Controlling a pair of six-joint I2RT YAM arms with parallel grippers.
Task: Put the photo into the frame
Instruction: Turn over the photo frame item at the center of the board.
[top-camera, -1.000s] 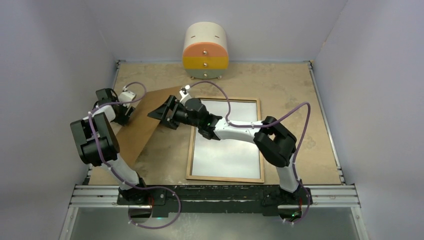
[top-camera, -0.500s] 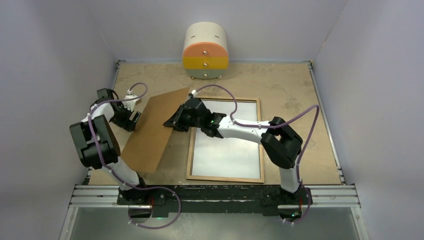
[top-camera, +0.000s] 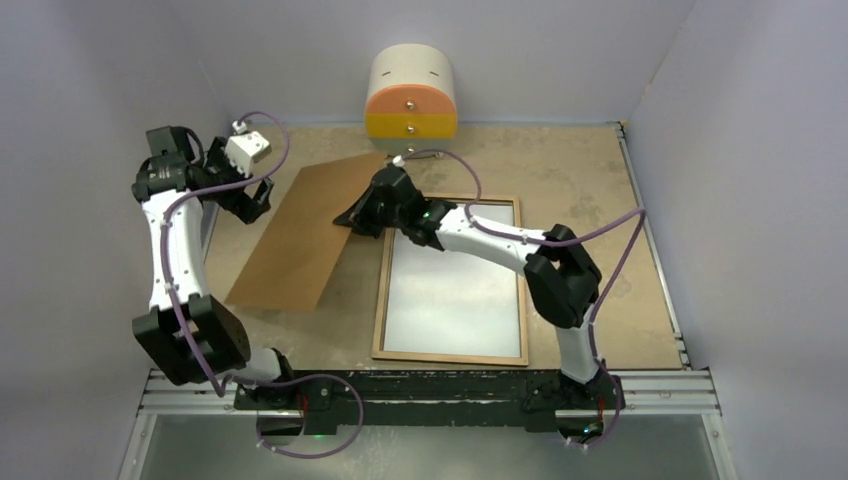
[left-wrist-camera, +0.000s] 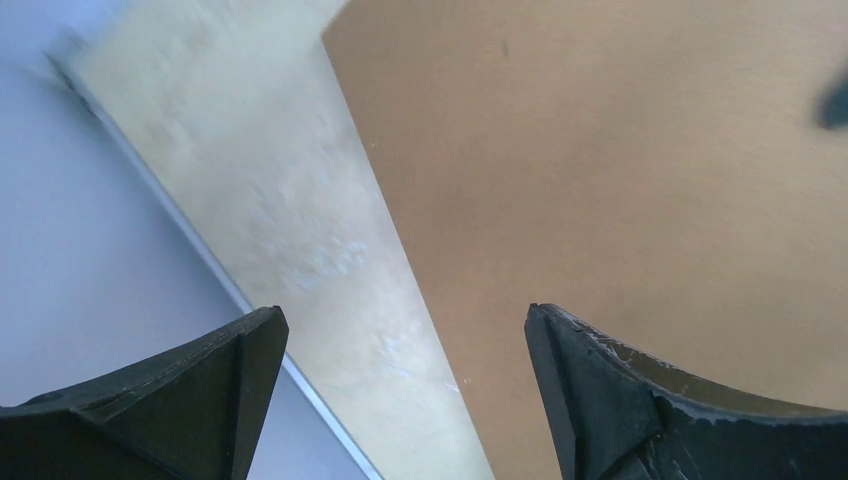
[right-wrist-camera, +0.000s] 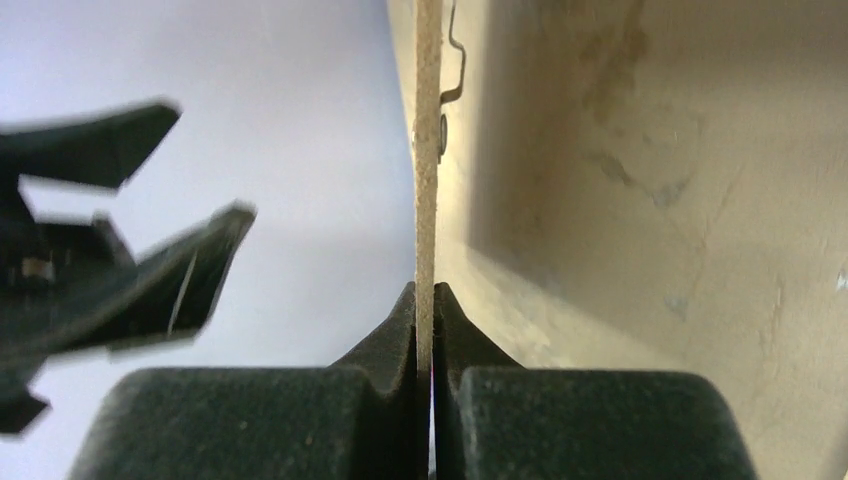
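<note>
Two things flank the frame from above: a drawer unit beyond it and a tilted brown backing board to its left. The frame lies flat on the table, long axis near-to-far. Left wrist: left gripper spread wide, empty, over the board. Right wrist: right gripper clenched on the board's edge.

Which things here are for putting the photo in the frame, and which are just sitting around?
For the job:
frame, lying flat
pale sheet inside it, maybe the photo's back
board, pinched by the right gripper
left gripper, open above the board's edge

Just sitting around:
round drawer box at the back
</note>
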